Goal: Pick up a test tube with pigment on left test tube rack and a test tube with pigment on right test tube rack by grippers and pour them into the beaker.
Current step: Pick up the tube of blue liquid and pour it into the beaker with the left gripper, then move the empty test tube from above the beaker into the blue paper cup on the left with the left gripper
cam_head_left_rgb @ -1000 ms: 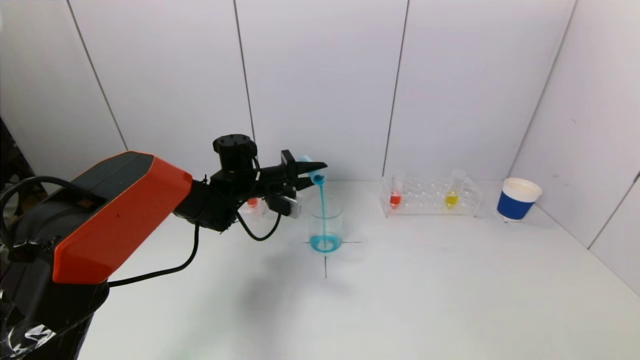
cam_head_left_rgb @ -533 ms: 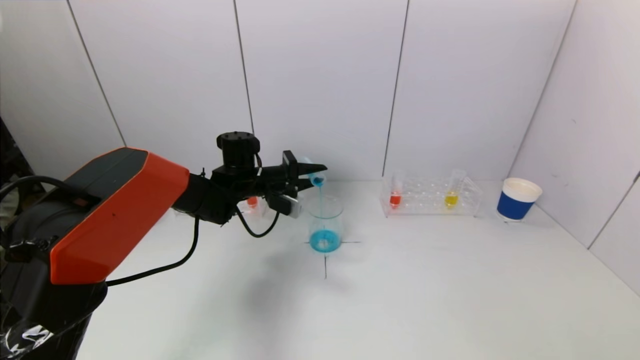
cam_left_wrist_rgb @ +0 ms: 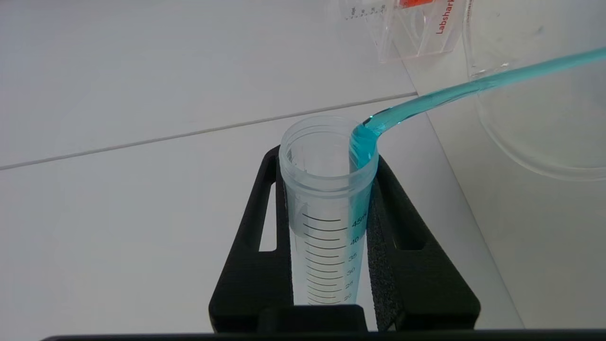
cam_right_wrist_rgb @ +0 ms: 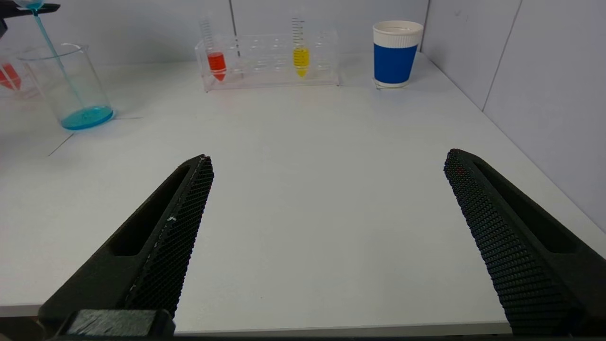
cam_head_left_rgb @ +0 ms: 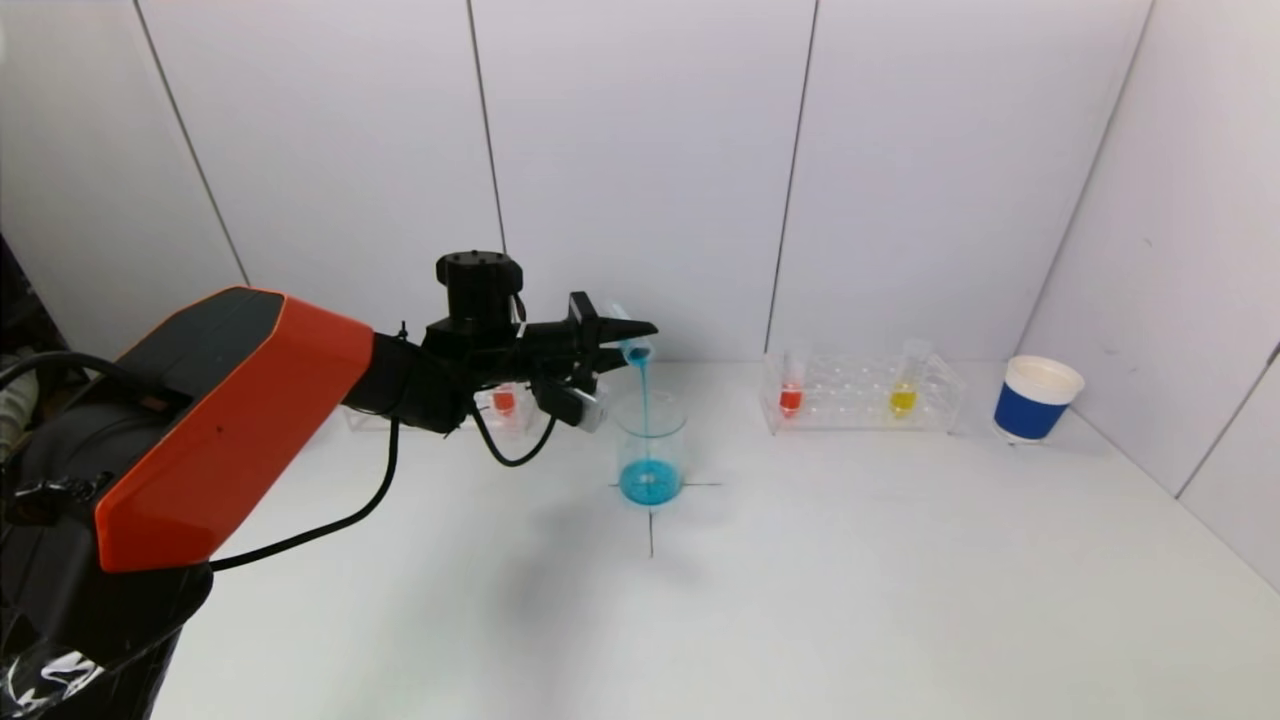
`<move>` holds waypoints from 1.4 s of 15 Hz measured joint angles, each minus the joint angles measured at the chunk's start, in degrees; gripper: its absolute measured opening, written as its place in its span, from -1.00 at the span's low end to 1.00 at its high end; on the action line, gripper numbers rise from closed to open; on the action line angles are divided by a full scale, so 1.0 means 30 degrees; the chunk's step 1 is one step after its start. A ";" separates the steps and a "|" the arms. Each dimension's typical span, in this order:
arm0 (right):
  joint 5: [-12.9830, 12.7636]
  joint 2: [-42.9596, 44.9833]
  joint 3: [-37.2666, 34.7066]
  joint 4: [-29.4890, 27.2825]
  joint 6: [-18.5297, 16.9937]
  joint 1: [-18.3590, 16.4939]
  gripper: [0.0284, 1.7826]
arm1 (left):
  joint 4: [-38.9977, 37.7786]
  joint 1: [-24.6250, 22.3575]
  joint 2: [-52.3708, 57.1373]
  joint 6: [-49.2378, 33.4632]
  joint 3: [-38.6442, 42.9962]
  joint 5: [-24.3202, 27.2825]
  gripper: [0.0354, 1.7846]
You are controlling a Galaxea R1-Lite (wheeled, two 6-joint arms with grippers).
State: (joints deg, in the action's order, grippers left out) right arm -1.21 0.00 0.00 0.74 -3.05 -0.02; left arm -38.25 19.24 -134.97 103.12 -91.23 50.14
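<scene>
Left gripper point(cam_head_left_rgb: 625, 335) clenched on clear graduated plastic test tube point(cam_left_wrist_rgb: 326, 189), tipped over the clear glass beaker point(cam_head_left_rgb: 651, 445) at table centre; thin blue pigment stream point(cam_head_left_rgb: 644, 400) falls from the tube lip into a blue pool point(cam_head_left_rgb: 650, 484) at the beaker bottom. Right gripper point(cam_right_wrist_rgb: 326, 227) released, jaws wide, parked above the table at the near right, holding nothing.

Right transparent rack point(cam_head_left_rgb: 860, 395) far right holds a red-pigment tube point(cam_head_left_rgb: 791, 385) and a yellow-pigment tube point(cam_head_left_rgb: 906, 385), both upright. Blue paper cup with white rim point(cam_head_left_rgb: 1035, 398) just right of the rack.

Handling guess: tubes are light, stiff, smooth plastic, likely slippery if wet. Best taken on the upper wall, above the liquid and below the threaded lip, where the padded fingers point(cam_left_wrist_rgb: 393, 265) sit now. The beaker looks fragile, so keep off its rim.

Hard to see: left rack point(cam_head_left_rgb: 495, 405) mostly hidden behind the arm, only one red tube point(cam_head_left_rgb: 504, 400) shows. How much blue remains in the tube is unclear. Right arm absent from the head view.
</scene>
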 joint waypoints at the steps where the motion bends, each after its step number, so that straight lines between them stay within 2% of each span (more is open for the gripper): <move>1: -0.0008 0.0000 0.0000 0.0008 0.0008 -0.0008 0.99 | 0.0232 -0.0008 0.0024 0.0354 -0.0065 0.0037 -0.52; 12: -0.0008 0.0000 0.0000 0.0000 0.0008 -0.0016 0.99 | 0.1398 0.0000 0.0366 0.2471 -0.0374 0.0110 -0.52; 21: -0.0008 0.0000 0.0000 0.0000 0.0008 -0.0016 0.99 | 0.1601 0.0000 0.0475 0.2471 -0.0540 0.0110 -0.52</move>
State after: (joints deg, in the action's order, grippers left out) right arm -1.23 0.00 0.00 0.74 -3.02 -0.07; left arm -33.45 19.24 -133.55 110.53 -92.86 50.47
